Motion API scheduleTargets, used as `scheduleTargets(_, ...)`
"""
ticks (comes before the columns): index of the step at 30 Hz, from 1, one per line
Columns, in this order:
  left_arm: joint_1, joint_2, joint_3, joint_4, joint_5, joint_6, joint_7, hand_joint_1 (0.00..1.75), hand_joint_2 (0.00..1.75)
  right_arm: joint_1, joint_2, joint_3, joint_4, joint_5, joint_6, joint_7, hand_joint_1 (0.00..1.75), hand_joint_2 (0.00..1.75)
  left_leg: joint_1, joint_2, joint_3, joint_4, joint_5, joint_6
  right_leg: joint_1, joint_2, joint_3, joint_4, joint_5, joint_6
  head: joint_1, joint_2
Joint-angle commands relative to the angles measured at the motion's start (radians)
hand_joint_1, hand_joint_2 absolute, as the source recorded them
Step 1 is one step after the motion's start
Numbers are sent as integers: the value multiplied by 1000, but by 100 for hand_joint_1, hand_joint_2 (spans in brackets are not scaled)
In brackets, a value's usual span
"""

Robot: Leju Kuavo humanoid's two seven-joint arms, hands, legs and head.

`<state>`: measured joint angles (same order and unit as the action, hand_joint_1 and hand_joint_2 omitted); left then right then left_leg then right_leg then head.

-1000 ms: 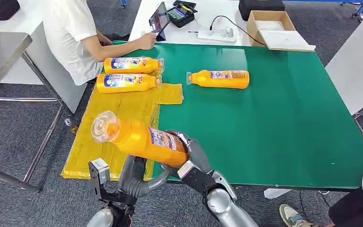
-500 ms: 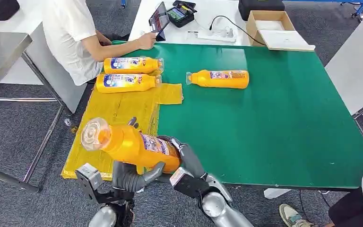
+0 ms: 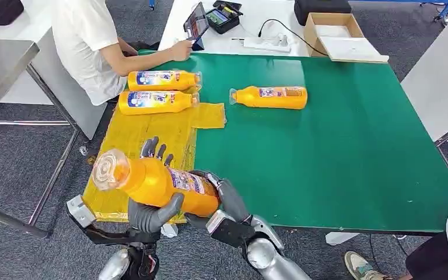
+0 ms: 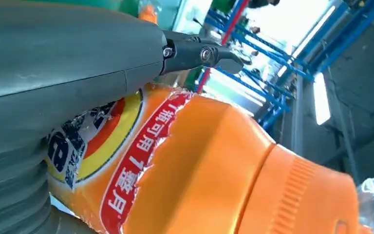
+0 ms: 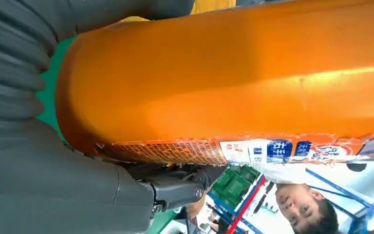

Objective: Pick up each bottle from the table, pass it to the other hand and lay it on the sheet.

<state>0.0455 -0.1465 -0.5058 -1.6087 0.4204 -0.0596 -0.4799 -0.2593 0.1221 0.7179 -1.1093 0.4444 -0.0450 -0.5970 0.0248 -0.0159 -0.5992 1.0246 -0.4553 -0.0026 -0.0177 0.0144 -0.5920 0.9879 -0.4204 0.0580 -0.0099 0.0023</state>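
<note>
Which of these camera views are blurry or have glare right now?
Head view: sharp, with soft glare on the green table. Left wrist view: the bottle is too close and soft, and the background lights are blown out. Right wrist view: a bright highlight streaks the bottle, and the robot hand is slightly blurred.

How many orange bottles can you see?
4. Two lie side by side on the yellow sheet, at and; one lies on the green table at; one is held by the right hand.

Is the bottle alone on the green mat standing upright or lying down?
Lying down: the bottle rests on its side on the green mat.
</note>
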Motion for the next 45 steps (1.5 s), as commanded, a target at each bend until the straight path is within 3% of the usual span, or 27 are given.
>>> scheduleTargets(1, -56, 15, 6, 35, 22, -104, -3, 175, 175, -29, -27, 84, 86, -22, 75, -11, 175, 175, 0, -1, 2, -1, 0, 1, 1, -3, 3, -1, 0, -2, 0, 0)
scheduleTargets(11, -54, 22, -8, 40, -26, -122, -24, 175, 175, -24, -25, 74, 78, -38, 89, -14, 173, 175, 0, 0, 6, -3, 0, 2, 1, -4, 7, -3, -1, -3, 0, 0)
scheduleTargets(12, -53, 23, -7, 38, -41, -116, -29, 175, 175, -23, -26, 74, 73, -38, 90, -13, 164, 175, 0, -1, 3, -2, 0, 1, 1, -3, 4, -2, 0, -2, 0, 0)
scheduleTargets(13, -51, 21, -6, 39, -48, -116, -31, 175, 175, -22, -26, 72, 68, -40, 92, -10, 147, 175, 0, -1, 4, -2, 0, 2, 1, -4, 5, -2, -1, -3, 0, 0)
scheduleTargets(14, -46, 22, -3, 35, -60, -117, -35, 175, 175, -19, -25, 69, 59, -48, 102, 0, 70, 175, 0, -1, 4, -2, 0, 2, 1, -3, 5, -2, -1, -2, 0, 0)
scheduleTargets(15, -44, 22, 0, 34, -77, -111, -40, 175, 175, -17, -27, 69, 51, -48, 103, 2, 3, 175, 0, -1, 3, -2, 0, 1, 1, -3, 4, -2, 0, -2, 0, 0)
scheduleTargets(23, -26, 14, 25, 40, -265, -1, -50, 175, 175, 6, -48, 62, -24, -2, 62, 46, 0, 175, 0, 0, 3, -1, 0, 2, 1, -3, 4, -1, -1, -2, 0, 0)
scheduleTargets(24, -23, 12, 41, 40, -307, 40, -30, 175, 175, 14, -54, 57, -37, 13, 44, 46, 0, 0, 0, 0, 3, -1, 0, 2, 1, -2, 4, -1, 0, -2, 0, 0)
scheduleTargets(27, -42, 30, 112, 96, -459, 190, 103, 175, 175, 60, -87, 58, -134, 70, -10, 36, 0, 0, 0, -1, 3, -2, 0, 2, 1, -3, 4, -2, -1, -2, 0, 0)
scheduleTargets(33, -51, 23, 136, 129, -458, 175, 92, 175, 175, 77, -98, 55, -177, 80, -6, 48, 0, 0, 0, 0, 6, -3, 0, 2, 1, -3, 6, -2, -1, -3, 0, 0)
scheduleTargets(35, -68, 8, 172, 157, -642, 341, 123, 175, 175, 81, -103, 59, -206, 109, -28, 26, 0, 0, 0, 0, 3, -2, 0, 2, 1, -2, 4, -1, 0, -2, 0, 0)
scheduleTargets(38, -123, 0, 277, 239, -769, 461, 122, 175, 175, 85, -110, 68, -277, 143, -63, 15, 0, 0, 0, 0, 3, -2, 0, 2, 0, -3, 4, -1, 0, -2, 0, 0)
scheduleTargets(40, -186, -15, 345, 338, -979, 606, 139, 175, 175, 76, -104, 96, -336, 132, -73, -56, 0, 0, 0, 0, 1, -1, 1, 1, 0, -2, 2, 0, 0, -2, 0, 0)
scheduleTargets(45, -277, -21, 352, 493, -1128, 640, 177, 175, 175, 60, -97, 141, -378, 120, -59, -75, 0, 0, 0, -2, 2, -1, 2, 1, 1, -4, 3, -1, 0, -2, 0, 0)
